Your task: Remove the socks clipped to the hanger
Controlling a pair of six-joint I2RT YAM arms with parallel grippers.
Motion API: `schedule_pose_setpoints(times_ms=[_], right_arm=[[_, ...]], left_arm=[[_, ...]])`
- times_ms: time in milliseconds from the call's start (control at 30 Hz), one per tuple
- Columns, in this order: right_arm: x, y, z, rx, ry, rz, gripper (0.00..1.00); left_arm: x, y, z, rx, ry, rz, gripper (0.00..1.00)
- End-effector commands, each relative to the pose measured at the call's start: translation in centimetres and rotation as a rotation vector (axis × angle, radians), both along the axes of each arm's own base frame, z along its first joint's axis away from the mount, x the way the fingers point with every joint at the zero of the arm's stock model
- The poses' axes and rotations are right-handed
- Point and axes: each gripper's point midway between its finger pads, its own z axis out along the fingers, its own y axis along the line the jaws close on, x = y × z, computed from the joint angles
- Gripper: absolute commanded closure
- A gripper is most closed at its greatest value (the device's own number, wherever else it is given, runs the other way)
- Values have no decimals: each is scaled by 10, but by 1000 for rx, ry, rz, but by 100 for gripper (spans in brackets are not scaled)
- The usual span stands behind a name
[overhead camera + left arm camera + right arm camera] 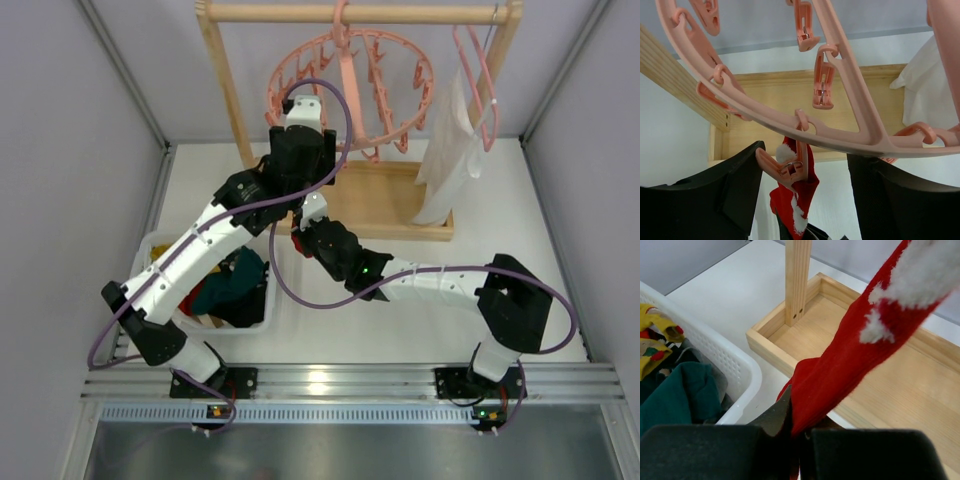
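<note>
My overhead view is bright and evenly lit from above. The white surface (520, 210) is nearly washed out, and the shadows under the arms are soft and faint. A patch of glare sits on the metal rail (320, 381) at the near edge. On my left wrist view, the fingers (725, 195) of the left claw (805, 165) are near-black against the pale background, while the hanger (765, 117) is sharp. On the right wrist view, the red sock (840, 370) blurs toward its white fluff at the top right. The right claw (799, 435) is a dark mass with little detail.
</note>
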Motion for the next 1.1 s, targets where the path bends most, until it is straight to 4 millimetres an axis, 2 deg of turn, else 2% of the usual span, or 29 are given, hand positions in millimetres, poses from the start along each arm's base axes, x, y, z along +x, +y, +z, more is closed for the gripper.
schedule_pose_setpoints(times_ms=[0,367,433,567,667,900,1067], right_arm=[[-4,9,18,42,-9,26,100],[-8,9,17,48,-9,40,100],[-8,9,19,52,-9,40,100],[-11,11,21,51,-14,51,100],[-11,13,20,46,-15,53,100],[-14,16,18,46,-14,64,100],[-16,17,17,44,-16,67,100]], left_arm=[[5,11,27,-31,-62,47,30],[12,18,33,-34,-79,80,43],[14,19,32,-32,-75,83,43],[17,16,24,-22,-62,86,35],[19,18,22,-15,-60,101,35],[23,22,17,10,-60,135,46],[24,19,18,5,-60,128,63]])
